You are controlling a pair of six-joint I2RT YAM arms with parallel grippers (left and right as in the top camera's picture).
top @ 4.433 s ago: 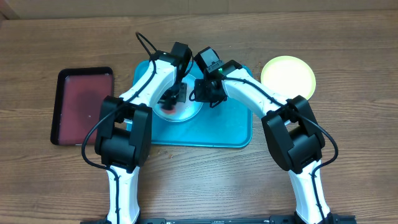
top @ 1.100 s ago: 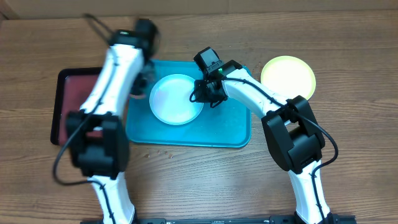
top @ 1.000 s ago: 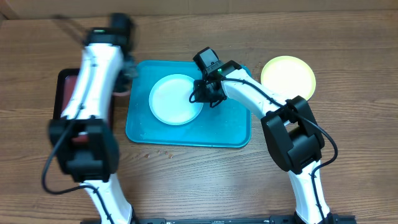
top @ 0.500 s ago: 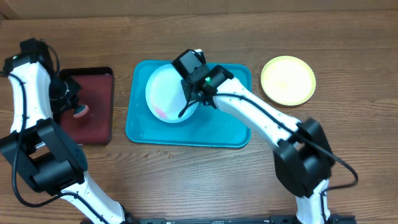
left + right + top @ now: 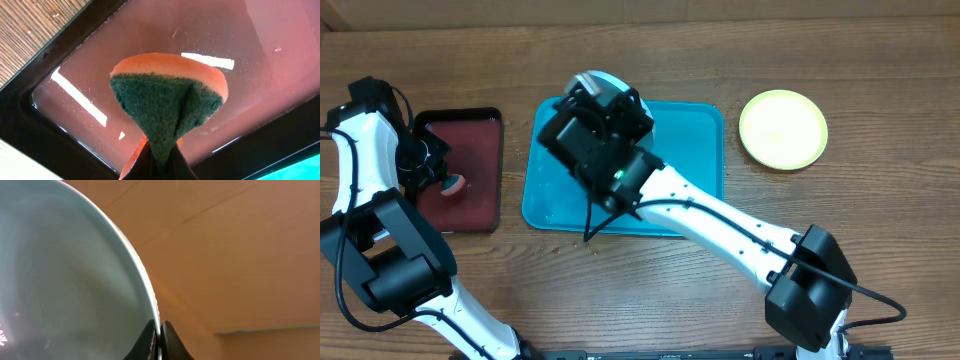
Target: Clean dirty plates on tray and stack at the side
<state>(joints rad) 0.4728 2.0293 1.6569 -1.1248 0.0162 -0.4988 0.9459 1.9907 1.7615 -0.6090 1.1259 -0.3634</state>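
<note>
Right tool (image 5: 159, 329) clamps the rim of a pale round plastic plate (image 5: 65, 280), held above the eleven o'clock corner of the turquoise rectangular tray (image 5: 695, 150). Light, stiff, probably slick, so a rim pinch suits it. Left tool (image 5: 156, 159) grips an orange-green sponge (image 5: 167, 95).

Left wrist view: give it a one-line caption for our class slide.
Left gripper pinches an orange-and-green sponge over the dark red tray.

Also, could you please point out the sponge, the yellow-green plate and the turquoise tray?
sponge (image 5: 167, 107), left wrist view, on its green scouring face.
yellow-green plate (image 5: 783, 129), overhead view, on its centre.
turquoise tray (image 5: 695, 140), overhead view, on its bare right side.
</note>
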